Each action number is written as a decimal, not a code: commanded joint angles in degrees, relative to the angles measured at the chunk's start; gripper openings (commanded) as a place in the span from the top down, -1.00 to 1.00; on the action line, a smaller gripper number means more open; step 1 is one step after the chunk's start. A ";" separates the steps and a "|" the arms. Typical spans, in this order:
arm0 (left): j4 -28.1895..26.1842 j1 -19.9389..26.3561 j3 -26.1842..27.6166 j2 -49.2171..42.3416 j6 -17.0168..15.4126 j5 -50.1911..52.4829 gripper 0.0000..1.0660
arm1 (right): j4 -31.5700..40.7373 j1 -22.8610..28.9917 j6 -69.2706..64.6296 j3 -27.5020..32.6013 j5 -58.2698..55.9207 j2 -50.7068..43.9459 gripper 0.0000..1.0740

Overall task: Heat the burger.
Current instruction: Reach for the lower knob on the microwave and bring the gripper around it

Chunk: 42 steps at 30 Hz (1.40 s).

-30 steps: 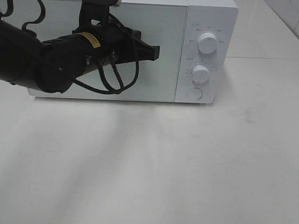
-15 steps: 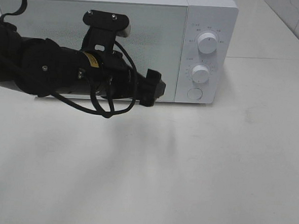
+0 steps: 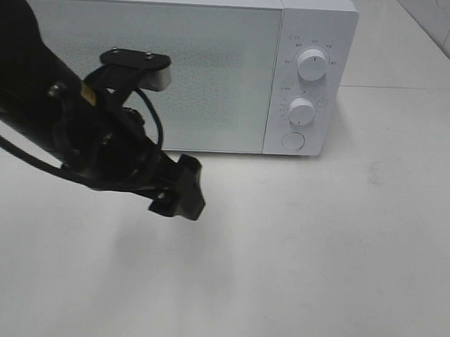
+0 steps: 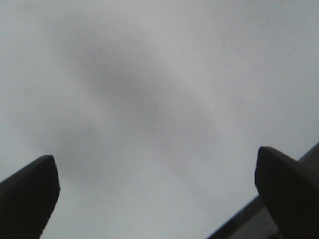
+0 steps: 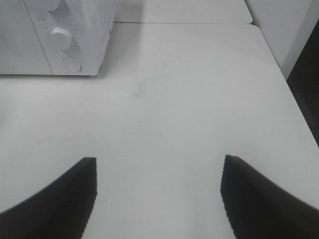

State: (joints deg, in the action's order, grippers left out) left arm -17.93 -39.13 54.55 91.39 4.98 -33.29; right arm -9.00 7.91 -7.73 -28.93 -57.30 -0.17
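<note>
The burger is out of view in every frame. The white microwave (image 3: 147,64) stands at the back of the table with its door shut. My left gripper (image 3: 179,196) hangs low over the table in front of the door, pointing down and to the right. In the left wrist view the left gripper (image 4: 154,164) is open, with only bare tabletop between its dark fingertips (image 4: 30,184). My right gripper (image 5: 158,169) is also open and holds nothing; it sits over the table to the right of the microwave (image 5: 30,45) and does not show in the exterior view.
The microwave's control panel carries two white knobs (image 3: 313,67) (image 3: 302,110) and a round button (image 3: 293,140). The white table (image 3: 342,244) stretches to the front and right. Its right edge (image 5: 294,99) drops to a dark floor.
My left arm has swung down and back from the microwave door toward the table's front left. Its gripper has gone from shut to open. The right gripper has not moved.
</note>
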 commanded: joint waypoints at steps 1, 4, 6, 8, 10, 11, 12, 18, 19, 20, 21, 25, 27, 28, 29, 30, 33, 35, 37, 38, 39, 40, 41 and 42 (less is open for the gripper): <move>0.11 3.61 0.00 -3.67 -0.57 -9.40 -0.88 | -0.17 -0.34 0.40 0.11 0.17 -1.60 -0.27; 0.06 8.08 0.00 -6.88 -1.66 -15.41 -0.88 | -0.17 -0.34 0.40 0.11 0.17 -1.60 -0.27; 0.11 12.20 0.00 -9.00 -1.89 -18.74 -0.88 | -0.17 -0.34 0.40 0.11 0.17 -1.60 -0.27; 0.23 13.92 0.00 -10.14 -1.89 -20.40 -0.88 | -0.17 -0.34 0.40 0.11 0.17 -1.60 -0.27; 1.89 20.05 0.00 -13.52 -1.60 -24.29 -0.88 | -0.17 -0.34 0.40 0.11 0.17 -1.60 -0.27; 1.89 20.05 0.00 -13.52 -1.60 -24.29 -0.88 | -0.17 -0.34 0.40 0.11 0.17 -1.60 -0.27; 3.78 23.95 0.00 -15.81 -1.43 -26.59 -0.88 | -0.17 -0.34 0.40 0.11 0.17 -1.60 -0.27; 8.48 31.80 0.00 -23.43 -1.43 -32.83 -0.88 | -0.17 -0.34 0.40 0.11 0.17 -1.60 -0.27; 8.82 33.35 -0.06 -25.90 -1.43 -33.58 -0.88 | -0.17 -0.34 0.40 0.11 0.17 -1.60 -0.27; 8.82 33.35 -0.06 -25.90 -1.43 -33.58 -0.88 | -0.17 -0.34 0.40 0.11 0.17 -1.60 -0.27; 8.88 33.92 -0.40 -27.27 -1.43 -33.58 -0.88 | -0.17 -0.34 0.40 0.11 0.17 -1.60 -0.27; 9.97 34.38 -2.58 -31.63 -1.20 -32.60 -0.88 | -0.17 -0.34 0.40 0.11 0.17 -1.60 -0.27; 11.06 34.38 -8.08 -37.59 -0.97 -31.17 -0.88 | -0.17 -0.34 0.40 0.11 0.17 -1.60 -0.27; 11.06 34.38 -8.08 -37.59 -0.97 -31.17 -0.88 | -0.17 -0.34 0.40 0.11 0.17 -1.60 -0.27; 11.46 34.38 -9.63 -39.25 -0.57 -31.11 -0.88 | -0.17 -0.34 0.40 0.11 0.17 -1.60 -0.27; 12.15 34.38 -12.38 -42.06 0.23 -31.11 -0.88 | -0.17 -0.34 0.40 0.11 0.17 -1.60 -0.27; 12.43 34.38 -16.39 -46.47 0.97 -31.23 -0.88 | -0.17 -0.34 0.40 0.11 0.17 -1.60 -0.27; 12.43 34.38 -17.70 -48.07 0.97 -31.28 -0.88 | -0.17 -0.34 0.40 0.11 0.17 -1.60 -0.27; 12.43 34.38 -21.03 -52.65 0.97 -31.17 -0.88 | -0.17 -0.34 0.40 0.11 0.17 -1.60 -0.27; 12.43 34.38 -21.03 -52.65 0.97 -31.17 -0.88 | -0.17 -0.34 0.40 0.11 0.17 -1.60 -0.27; 12.43 34.38 -22.00 -54.37 0.97 -30.94 -0.88 | -0.17 -0.34 0.40 0.11 0.17 -1.60 -0.27; 12.43 34.38 -23.66 -58.10 0.97 -30.14 -0.88 | -0.17 -0.34 0.40 0.11 0.17 -1.60 -0.27; 12.43 34.38 -23.66 -58.10 0.97 -30.14 -0.88 | -0.17 -0.34 0.40 0.11 0.17 -1.60 -0.27; 12.43 34.38 -24.87 -61.76 0.86 -28.19 -0.88 | -0.17 -0.34 0.40 0.11 0.17 -1.60 -0.27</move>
State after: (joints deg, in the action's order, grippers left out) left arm -5.44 -4.81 30.60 32.31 5.73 -63.48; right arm -9.00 7.91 -7.73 -28.93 -57.30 -0.17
